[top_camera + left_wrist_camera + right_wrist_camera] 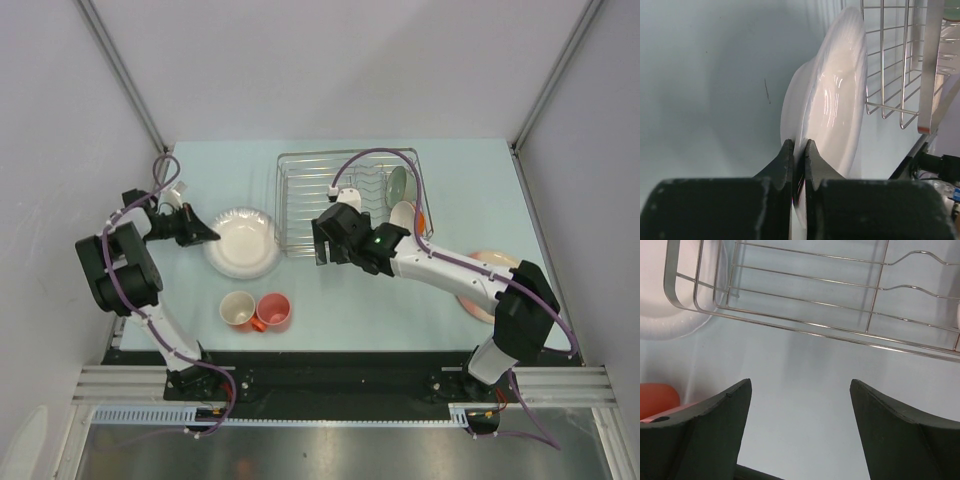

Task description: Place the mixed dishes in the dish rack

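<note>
Left fingers (208, 235): closed on the near-left rim of the white plate (242, 242). Left wrist view confirms the pinch (799, 145), both pads pressed against the thin edge of the plate (835, 100), no gap showing. Plate resting on the pale counter (450, 170), just beside the left end of the dish rack (283, 200); whether that rim is lifted cannot be told. Rack wires (882, 60) visible close behind the plate in the same view.

Right fingers (320, 246): spread wide, holding nothing. Right wrist view shows the two dark tips (800, 385) well apart over bare counter, just short of the rack's near rail (670, 275). Edge of the white plate (665, 322) seen past the rack's corner, and part of the orange-red mug (655, 396) at the left border.

Rack contents, right-hand end: pale green bowl (398, 185) standing on edge among the prongs, white bowl (403, 215) just in front of it. Left half of the rack bare wire.

Outside the rack: cream cup (238, 309) and orange-red mug (272, 311), side by side and touching, mouths up, near the front of the counter. Pink-and-cream plate (480, 262) lying flat at the right side, largely covered by the right arm.
</note>
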Action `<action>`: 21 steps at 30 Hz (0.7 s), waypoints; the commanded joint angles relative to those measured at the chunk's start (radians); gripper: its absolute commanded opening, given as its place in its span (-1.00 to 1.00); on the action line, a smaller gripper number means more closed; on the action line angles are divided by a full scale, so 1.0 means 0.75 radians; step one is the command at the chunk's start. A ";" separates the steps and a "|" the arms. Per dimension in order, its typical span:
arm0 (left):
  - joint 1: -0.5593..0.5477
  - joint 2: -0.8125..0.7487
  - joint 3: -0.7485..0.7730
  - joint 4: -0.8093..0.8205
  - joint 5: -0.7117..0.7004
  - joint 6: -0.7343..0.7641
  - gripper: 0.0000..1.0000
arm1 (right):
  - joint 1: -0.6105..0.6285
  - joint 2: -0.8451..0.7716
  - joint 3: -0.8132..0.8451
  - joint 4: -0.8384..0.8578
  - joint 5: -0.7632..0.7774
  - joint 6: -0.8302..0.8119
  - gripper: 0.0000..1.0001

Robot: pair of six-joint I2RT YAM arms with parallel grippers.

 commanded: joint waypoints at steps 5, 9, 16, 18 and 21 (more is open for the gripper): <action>0.098 -0.343 -0.046 -0.043 -0.477 0.355 -1.00 | -0.036 0.002 0.032 0.146 -0.144 -0.029 0.75; 0.103 -0.503 -0.063 -0.104 -0.479 0.467 -0.99 | -0.046 0.011 0.032 0.279 -0.300 -0.106 0.81; 0.066 -0.755 0.007 -0.233 -0.377 0.559 -0.99 | -0.095 -0.010 0.032 0.492 -0.643 -0.215 0.93; 0.041 -0.844 0.037 -0.274 -0.361 0.584 -0.99 | -0.118 -0.032 0.032 0.533 -0.686 -0.225 0.93; -0.067 -0.959 0.086 -0.276 -0.395 0.557 -0.99 | -0.136 -0.104 0.032 0.555 -0.685 -0.264 0.93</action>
